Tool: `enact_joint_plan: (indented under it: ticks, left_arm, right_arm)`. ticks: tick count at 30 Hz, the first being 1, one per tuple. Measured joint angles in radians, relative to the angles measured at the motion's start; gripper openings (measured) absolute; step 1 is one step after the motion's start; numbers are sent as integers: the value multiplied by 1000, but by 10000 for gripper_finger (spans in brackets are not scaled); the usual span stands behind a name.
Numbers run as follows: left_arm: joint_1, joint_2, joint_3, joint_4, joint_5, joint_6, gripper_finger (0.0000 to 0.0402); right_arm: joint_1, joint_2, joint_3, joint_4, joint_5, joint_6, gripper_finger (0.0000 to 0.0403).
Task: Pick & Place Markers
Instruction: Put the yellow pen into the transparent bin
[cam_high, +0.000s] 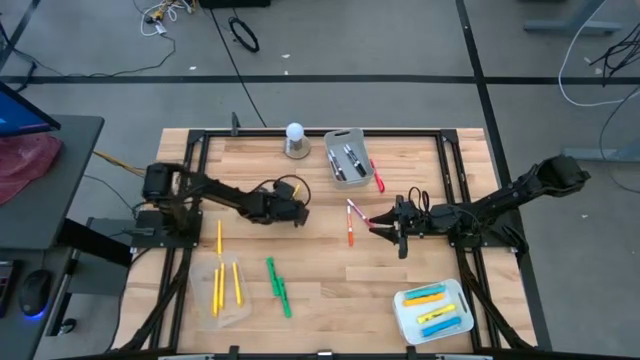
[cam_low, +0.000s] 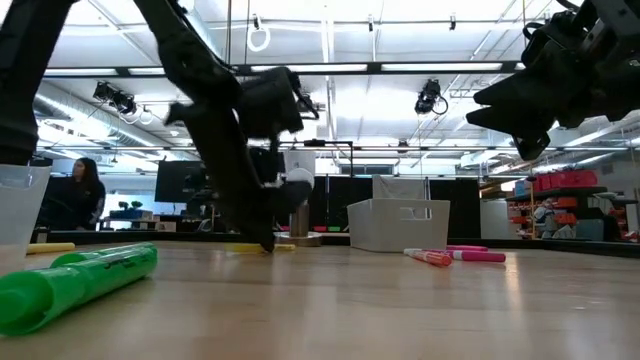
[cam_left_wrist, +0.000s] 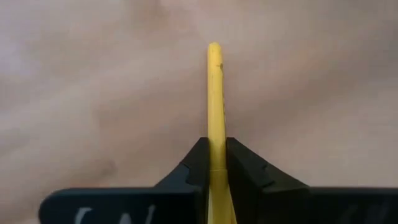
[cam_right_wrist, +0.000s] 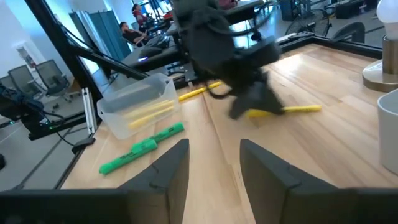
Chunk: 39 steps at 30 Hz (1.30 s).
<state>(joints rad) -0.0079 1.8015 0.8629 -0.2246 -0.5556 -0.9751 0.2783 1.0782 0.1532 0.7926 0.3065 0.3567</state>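
Observation:
My left gripper sits low over the table's middle, shut on a yellow marker. My right gripper is open and raised above the table, just right of a pink and an orange marker that lie flat on the wood. Elsewhere on the table lie one yellow marker at the left, green markers near the front and a red one beside the grey bin. More yellow markers sit in a clear tray. My left gripper pinches the yellow marker's shaft between its two fingers. The arm slants down from the table's left. Most of the marker's length sticks out past the fingers, level and close to the wood; whether it touches the table I cannot tell.
A grey bin holding dark markers stands at the far middle, next to a white ball on a grey base. A white tray with blue, yellow and green markers sits at the near right. The pink and orange markers lie between the two grippers.

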Motion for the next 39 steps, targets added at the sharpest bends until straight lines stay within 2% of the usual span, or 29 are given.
enact_joint_plan:
  ticks: [5,9,13,16,20,23,26,29,33,39]
  left_arm:
    - [-71,-178,2,-32,93,60,40]
    - [-173,-345,6,-92,184,61,37]
    - [-341,-468,55,-260,251,-69,37]
    - [-493,-508,122,-441,250,-276,37]
    - [-711,-499,226,-650,252,-599,37]
    - [-847,-467,268,-708,249,-837,37]
    - [-940,-432,263,-743,244,-1061,37]
    - [-983,-372,242,-785,327,-1226,37]
    - [-988,-301,204,-788,433,-1310,40]
    - [-939,-247,163,-797,484,-1317,52]
  right_arm:
    - [0,0,0,0,4,-7,142]
    - [0,0,0,-1,17,-7,142]
    - [0,0,0,-1,18,-7,142]
    - [0,0,0,0,22,-15,142]
    - [0,0,0,4,62,-25,142]
    - [-3,0,0,8,89,-26,142]
    - [-4,0,0,9,99,-27,142]
    - [-4,0,0,12,99,-30,142]
    - [-4,0,0,15,99,-30,142]
    - [-4,0,0,22,98,-30,142]
